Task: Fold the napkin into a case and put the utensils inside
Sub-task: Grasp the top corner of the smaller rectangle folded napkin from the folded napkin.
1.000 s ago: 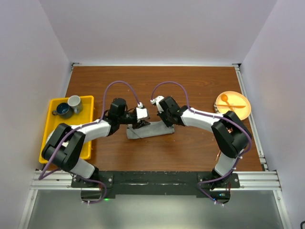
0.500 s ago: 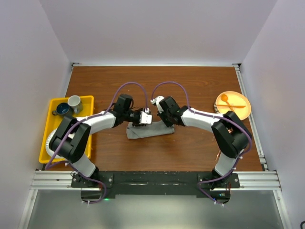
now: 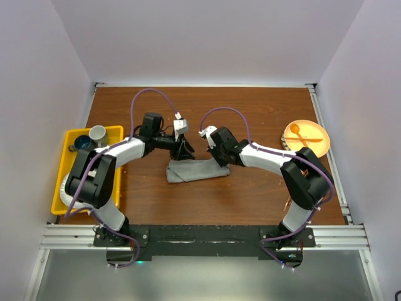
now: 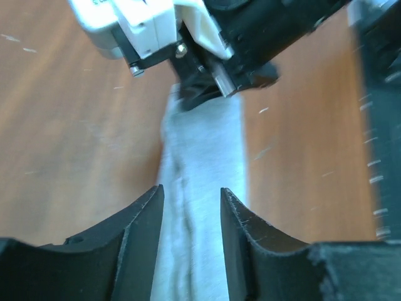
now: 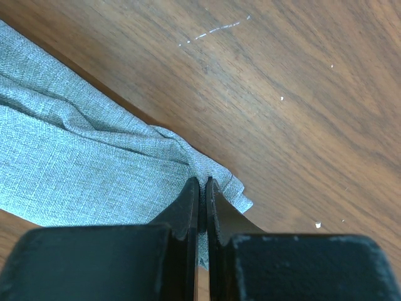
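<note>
The grey napkin [image 3: 197,170] lies on the brown table folded into a narrow strip, the case. My left gripper [image 3: 184,150] hovers over its left end. In the left wrist view this gripper [image 4: 191,194] is open, and the napkin [image 4: 203,150] runs beneath the gap untouched. My right gripper [image 3: 222,160] is at the strip's right end. In the right wrist view it [image 5: 202,183] is shut on a bunched fold at the corner of the napkin [image 5: 81,169]. A thin copper-coloured sliver [image 3: 287,204] shows beside the right arm; the utensils are otherwise hidden.
A yellow tray [image 3: 116,135] at the left holds a grey mug [image 3: 98,134] and a dark blue mug [image 3: 81,144]. An orange plate [image 3: 313,143] with an orange spoon [image 3: 297,133] sits at the right edge. Walls enclose the table on three sides.
My left gripper has opened wider and still hovers over the napkin's left end. The right gripper holds the same spot.
</note>
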### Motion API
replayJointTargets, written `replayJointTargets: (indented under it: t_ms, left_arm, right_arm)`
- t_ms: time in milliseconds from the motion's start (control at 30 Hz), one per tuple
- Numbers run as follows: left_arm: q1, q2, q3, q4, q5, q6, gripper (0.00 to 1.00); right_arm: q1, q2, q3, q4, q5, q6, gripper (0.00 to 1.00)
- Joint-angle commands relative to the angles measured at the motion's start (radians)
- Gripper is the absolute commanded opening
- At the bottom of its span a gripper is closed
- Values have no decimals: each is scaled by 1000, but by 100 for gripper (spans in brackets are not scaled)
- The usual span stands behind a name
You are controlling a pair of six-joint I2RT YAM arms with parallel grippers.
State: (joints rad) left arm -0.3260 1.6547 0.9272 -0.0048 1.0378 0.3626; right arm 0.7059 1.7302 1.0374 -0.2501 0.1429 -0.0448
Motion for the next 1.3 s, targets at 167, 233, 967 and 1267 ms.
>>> replayJointTargets:
  t_ms: [167,233,967,1267]
  left_arm:
    - [-2,238,142,6,148,-341,45]
    - [-4,270,167,-34,140,-341,45]
    - [-53,396,216,-93,68,-355,42]
    - [-70,375,211,-11,64,-433,29]
  right_arm:
    - [0,-47,-11,74,18,-9,0]
    - [-2,-49,-13,75,18,-9,0]
    - [0,-43,-5,78,11,-9,0]
    - [0,-37,0,78,3,-9,0]
